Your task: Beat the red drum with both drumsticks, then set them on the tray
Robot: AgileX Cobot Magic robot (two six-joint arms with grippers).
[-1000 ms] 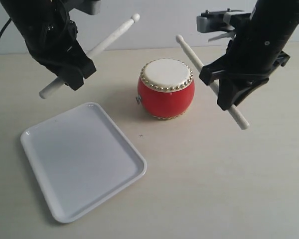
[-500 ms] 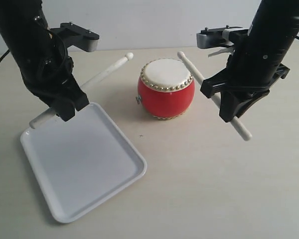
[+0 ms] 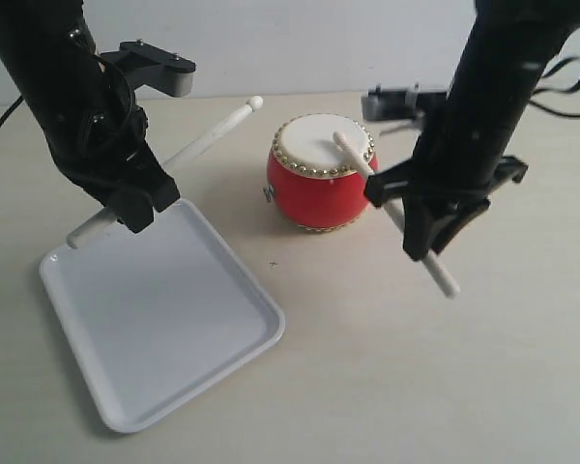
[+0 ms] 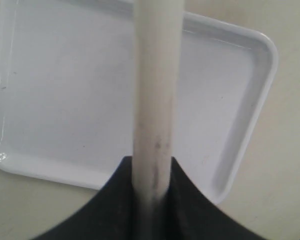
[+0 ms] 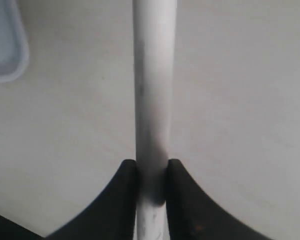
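Note:
The red drum (image 3: 322, 174) with its cream head stands mid-table. My right gripper (image 3: 420, 232) is shut on a drumstick (image 3: 353, 155) whose rounded tip lies over the drum head; the same stick (image 5: 154, 100) runs out from between the dark jaws in the right wrist view. My left gripper (image 3: 130, 208) is shut on the other drumstick (image 3: 213, 130), held over the tray's far corner with its tip pointing toward the back. In the left wrist view that stick (image 4: 157, 75) crosses above the white tray (image 4: 65, 75). The tray (image 3: 155, 319) lies at the front left.
A pale tabletop (image 3: 445, 387) stretches to the front right of the drum. A corner of the tray (image 5: 5, 45) shows in the right wrist view. A light wall rises behind the table.
The right arm has swung left and down, bringing its stick's tip from beside the drum onto the drum head. The left arm dropped over the tray a second ago and has since barely shifted.

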